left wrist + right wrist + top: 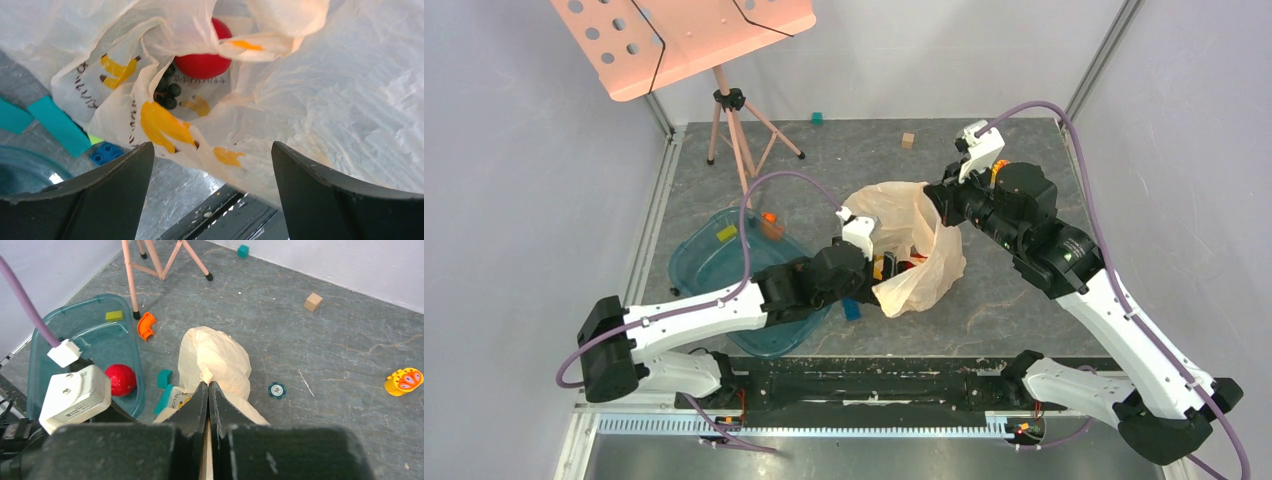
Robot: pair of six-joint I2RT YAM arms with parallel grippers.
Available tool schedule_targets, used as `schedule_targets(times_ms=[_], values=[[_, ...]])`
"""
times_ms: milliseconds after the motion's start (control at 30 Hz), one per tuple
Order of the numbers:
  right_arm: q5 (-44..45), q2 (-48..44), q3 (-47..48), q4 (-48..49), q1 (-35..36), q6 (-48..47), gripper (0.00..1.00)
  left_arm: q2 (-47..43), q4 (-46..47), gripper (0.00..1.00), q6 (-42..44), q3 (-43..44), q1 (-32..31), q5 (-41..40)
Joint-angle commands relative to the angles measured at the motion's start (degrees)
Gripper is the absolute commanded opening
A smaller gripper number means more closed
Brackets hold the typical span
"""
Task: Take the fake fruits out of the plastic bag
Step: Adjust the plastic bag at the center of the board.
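Peach-beige film fills most of what my left wrist sees. The plastic bag (939,270) hangs between my two arms near the middle of the table (1004,310). Its upper end is pinched flat in my right fingers (197,410), which are closed tight on the film. My left fingers (100,200) stand wide apart at the bag's mouth with nothing between them. Inside I can see one red apple (202,62) deep in the opening and the grapes (167,91) just in front of it, to its left. The other apple (120,380) lies in the teal tray (95,337). As I judge it, the bag's long axis slopes from the raised pinch down to the table, and its mouth points toward my left wrist. The main risk is a loose fold drooping over the red apple, so my left fingers may close on film along with the fruit, or on film alone. That apple is glossy and round and could squirt deeper into the bag. If the thin film slips out of my right fingers, the mouth will collapse.
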Motion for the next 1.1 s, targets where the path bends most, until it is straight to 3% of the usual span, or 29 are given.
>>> schedule_targets(times_ms=[0,167,467,567,700,833,1067], values=[[-3.12,-0.77,-0.22,1.93,0.21,0.85,0.00,2.60,6.51,0.92,2.50,4.83,-0.70,-2.70],[-4.39,-2.68,-2.14,3.48,0.20,1.62,0.00,6.35,10.93,0.91,5.21,5.46,-3.51,-2.56],[-7.95,-5.08,-3.55,3.54,0.21,1.89,0.00,7.49,11.96,1.00,17.21,4.46,-4.46,-20.88],[-9.42,-5.21,-3.45,3.70,0.23,2.09,0.00,5.43,20.92,1.00,24.18,0.21,-4.42,-23.73],[-15.61,-5.22,-2.47,4.58,0.17,2.69,0.00,1.31,36.89,1.00,33.23,-8.50,-4.51,-21.67],[-20.64,-6.17,-2.96,5.79,0.21,2.81,0.00,-0.96,49.37,1.00,33.59,-15.02,-4.55,-16.88],[-21.10,-6.32,-5.08,5.87,0.21,3.26,0.00,1.60,59.67,1.00,33.39,-16.16,-8.16,-14.65]])
